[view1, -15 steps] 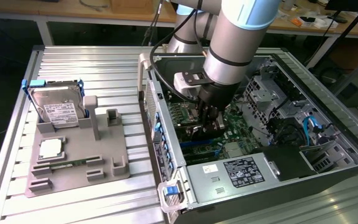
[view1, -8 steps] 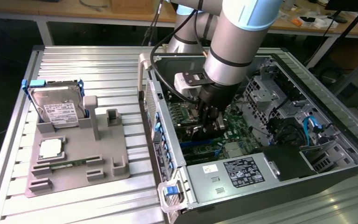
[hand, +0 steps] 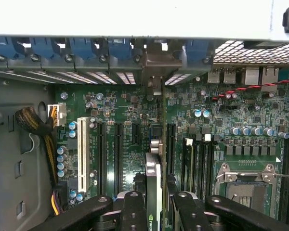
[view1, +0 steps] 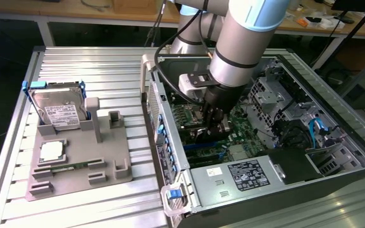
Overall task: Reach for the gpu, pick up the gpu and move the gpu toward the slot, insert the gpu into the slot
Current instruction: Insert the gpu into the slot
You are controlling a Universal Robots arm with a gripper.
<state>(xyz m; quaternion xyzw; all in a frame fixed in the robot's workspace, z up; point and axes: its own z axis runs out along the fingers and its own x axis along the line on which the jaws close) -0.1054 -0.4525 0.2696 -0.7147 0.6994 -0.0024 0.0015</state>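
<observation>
My gripper (view1: 213,127) reaches down inside the open computer case (view1: 169,156) and is shut on the gpu (hand: 153,183). In the wrist view the card stands on edge between my two black fingers (hand: 134,211), with a logo on its near edge. Its silver end bracket (hand: 154,62) lies against the case's rear slot openings. In the exterior view the gpu (view1: 209,137) is a dark shape under the gripper, low over the green motherboard (view1: 189,116). A blue slot (view1: 216,151) shows just beside it. I cannot tell if the card's edge is seated, since the card hides what lies beneath it.
A grey fixture (view1: 106,161) on the table at the exterior view's left holds a hard drive (view1: 59,111), a CPU (view1: 52,151) and a memory stick (view1: 65,167). Near the card are a white socket (hand: 80,154), black memory sockets (hand: 197,163), the CPU socket (hand: 243,185) and cables (hand: 36,125).
</observation>
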